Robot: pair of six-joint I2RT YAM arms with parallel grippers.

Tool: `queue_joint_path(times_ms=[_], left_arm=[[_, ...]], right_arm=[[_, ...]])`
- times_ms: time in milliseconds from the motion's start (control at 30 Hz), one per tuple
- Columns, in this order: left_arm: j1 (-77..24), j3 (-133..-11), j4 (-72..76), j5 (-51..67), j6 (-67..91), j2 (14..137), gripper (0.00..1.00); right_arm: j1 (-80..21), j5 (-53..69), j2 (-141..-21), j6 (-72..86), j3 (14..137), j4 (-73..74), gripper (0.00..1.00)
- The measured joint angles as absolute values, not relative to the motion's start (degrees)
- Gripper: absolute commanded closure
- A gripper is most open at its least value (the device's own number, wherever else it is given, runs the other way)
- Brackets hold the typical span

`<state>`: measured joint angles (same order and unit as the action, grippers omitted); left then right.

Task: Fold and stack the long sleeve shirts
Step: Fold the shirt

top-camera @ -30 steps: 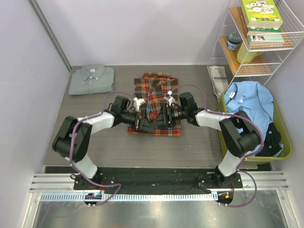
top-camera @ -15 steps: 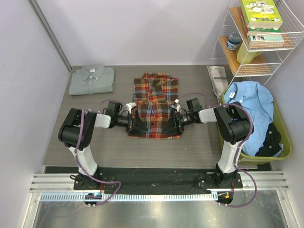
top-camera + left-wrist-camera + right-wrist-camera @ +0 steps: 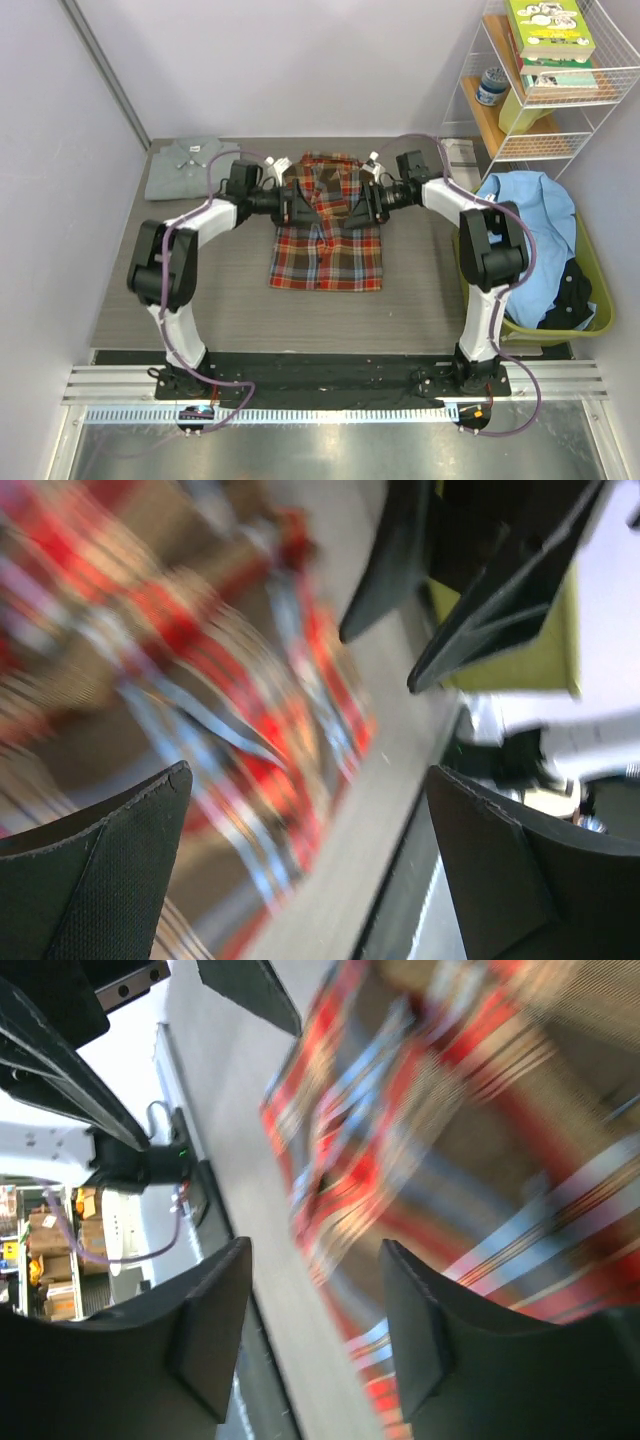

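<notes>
The left claw (image 3: 308, 775) was held fully spread and empty, raised over the left part of the plaid shirt (image 3: 327, 245), near its collar end. The right claw (image 3: 315, 1245) was held partly spread at the plaid shirt's right edge, with nothing seen clamped. The plaid shirt was laid folded mid-table (image 3: 420, 300), with bare surface seen along its left, right and near edges. The grey shirt (image 3: 192, 167) was laid folded well to its far left. Both arms were stretched forward and bent inward, wrists aimed at each other across the plaid shirt.
</notes>
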<state>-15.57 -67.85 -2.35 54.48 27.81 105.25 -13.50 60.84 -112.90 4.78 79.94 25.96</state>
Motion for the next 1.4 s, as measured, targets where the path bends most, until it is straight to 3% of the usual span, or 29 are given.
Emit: queue_joint_path(times_ms=[200, 300, 500, 700, 933, 1200, 1400], left_arm=[[-13.67, -73.93, 1.98, 50.13, 33.8, 120.33, 0.04], [-11.33, -73.76, 6.13, 54.06, 39.22, 122.63, 0.07], [-10.41, -67.64, 11.92, 53.95, 41.91, 120.2, 0.11], [-10.37, -57.93, 8.84, 53.65, 39.68, 111.48, 0.08], [-12.16, -61.87, 5.67, 52.23, 37.06, 107.37, 0.05], [-14.83, -67.88, 9.72, 50.02, 39.86, 115.18, 0.06], [-10.98, -67.9, 12.67, 52.07, 44.38, 120.25, 0.06]], right_arm=[[-12.58, 58.17, -127.79, 6.15, 88.92, 24.21, 0.54], [-11.14, 61.06, -132.79, 7.53, 91.53, 25.12, 0.56], [-10.9, 61.06, -130.91, 6.33, 88.01, 23.68, 0.56], [-11.51, 59.66, -122.69, 5.61, 77.91, 24.91, 0.52], [-13.89, 59.05, -115.35, 15.38, 77.87, 15.9, 0.51], [-19.57, 58.15, -124.49, 21.74, 83.94, 6.24, 0.53], [-17.08, 60.86, -131.76, 21.1, 85.71, 7.31, 0.53]])
